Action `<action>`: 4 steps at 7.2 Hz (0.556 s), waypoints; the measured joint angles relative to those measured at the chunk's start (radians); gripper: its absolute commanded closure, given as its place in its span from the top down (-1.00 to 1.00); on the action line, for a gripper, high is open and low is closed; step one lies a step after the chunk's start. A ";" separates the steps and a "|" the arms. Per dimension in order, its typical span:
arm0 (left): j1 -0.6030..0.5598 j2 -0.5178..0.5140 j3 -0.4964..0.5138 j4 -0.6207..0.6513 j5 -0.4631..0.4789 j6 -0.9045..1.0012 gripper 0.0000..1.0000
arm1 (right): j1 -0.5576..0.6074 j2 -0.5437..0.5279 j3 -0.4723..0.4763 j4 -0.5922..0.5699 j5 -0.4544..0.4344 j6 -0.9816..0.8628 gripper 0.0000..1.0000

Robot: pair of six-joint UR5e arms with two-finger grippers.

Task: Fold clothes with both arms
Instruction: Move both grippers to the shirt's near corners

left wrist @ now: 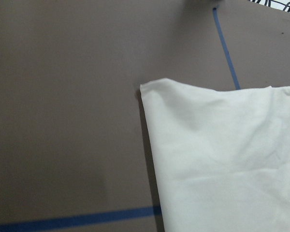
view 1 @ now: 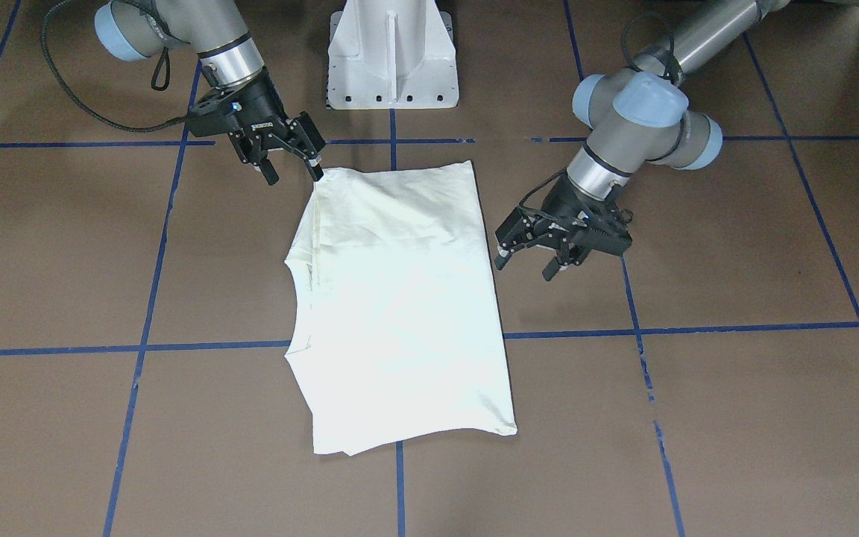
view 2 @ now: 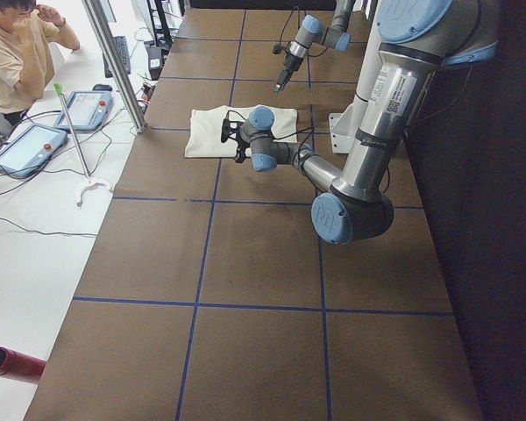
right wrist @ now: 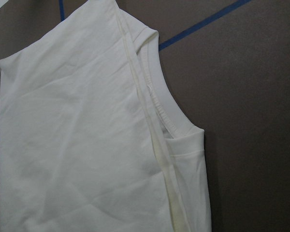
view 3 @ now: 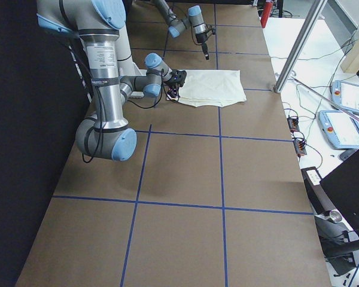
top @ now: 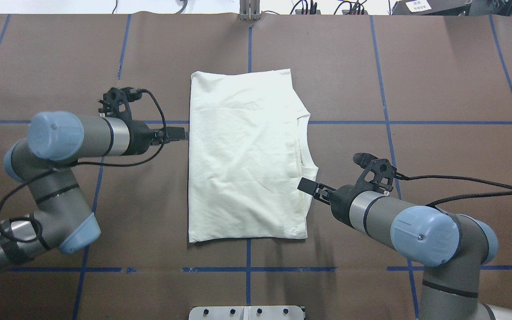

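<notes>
The clothes are one cream shirt (view 1: 400, 298), folded into a rectangle with its plain side up. It lies at the table's middle (top: 242, 155), its neckline (right wrist: 159, 104) toward my right arm's side. My left gripper (view 1: 526, 265) hovers open just off the shirt's long edge, with nothing between its fingers. My right gripper (view 1: 294, 176) is open at the shirt's corner nearest the robot base, its fingertips well above the cloth. In the overhead view the left gripper (top: 180, 133) and right gripper (top: 307, 186) flank the shirt. Neither wrist view shows fingers.
The white pedestal base (view 1: 392, 56) stands at the table's robot side. Blue tape lines (view 1: 146, 298) grid the brown table. Beyond the far edge are a metal pole (view 2: 114, 61), teach pendants (view 2: 35, 145) and a seated person (view 2: 17, 53).
</notes>
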 measured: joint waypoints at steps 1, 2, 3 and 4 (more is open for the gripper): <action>0.090 0.023 -0.061 0.049 0.076 -0.123 0.66 | 0.013 -0.004 -0.001 0.006 0.000 0.018 1.00; 0.169 0.032 -0.102 0.101 0.150 -0.229 0.40 | 0.022 -0.004 -0.001 0.008 0.000 0.029 1.00; 0.227 0.035 -0.127 0.135 0.201 -0.307 0.37 | 0.026 -0.004 -0.001 0.008 0.000 0.034 1.00; 0.262 0.039 -0.144 0.150 0.223 -0.356 0.37 | 0.027 -0.004 -0.002 0.008 0.000 0.037 1.00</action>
